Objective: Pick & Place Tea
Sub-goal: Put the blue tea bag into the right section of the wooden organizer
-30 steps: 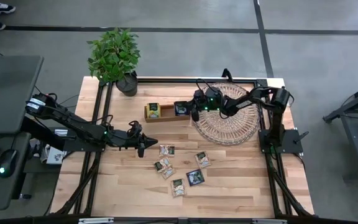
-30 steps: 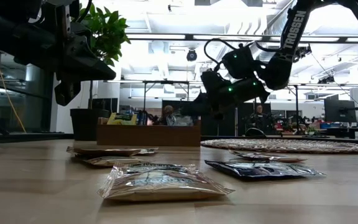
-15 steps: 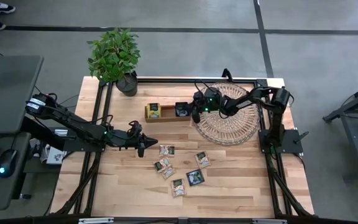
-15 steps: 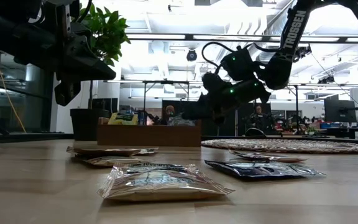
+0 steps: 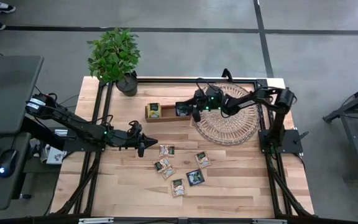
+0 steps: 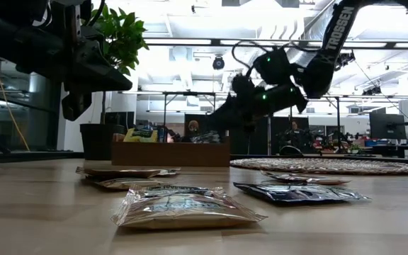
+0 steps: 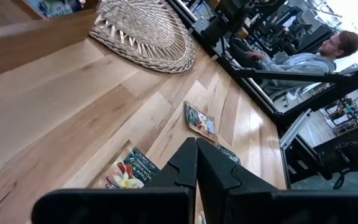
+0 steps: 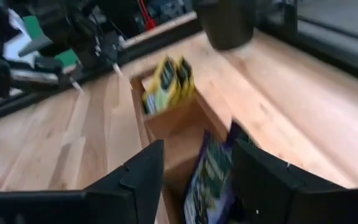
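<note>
My right jaws point(image 5: 187, 109) hang spread over the wooden box point(image 5: 166, 112), a dark sachet point(image 8: 209, 177) between them in its end compartment. Yellow-green sachets point(image 5: 155, 110) fill another. Six loose sachets point(image 5: 181, 167) wait on the desk point(image 5: 129, 180) beside my left jaws point(image 5: 143, 144), pressed together.

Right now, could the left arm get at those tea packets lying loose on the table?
Probably yes. The left gripper hangs shut just beside the loose tea sachets, with only bare table between. It would have to open first. The right gripper is away at the wooden box.
</note>
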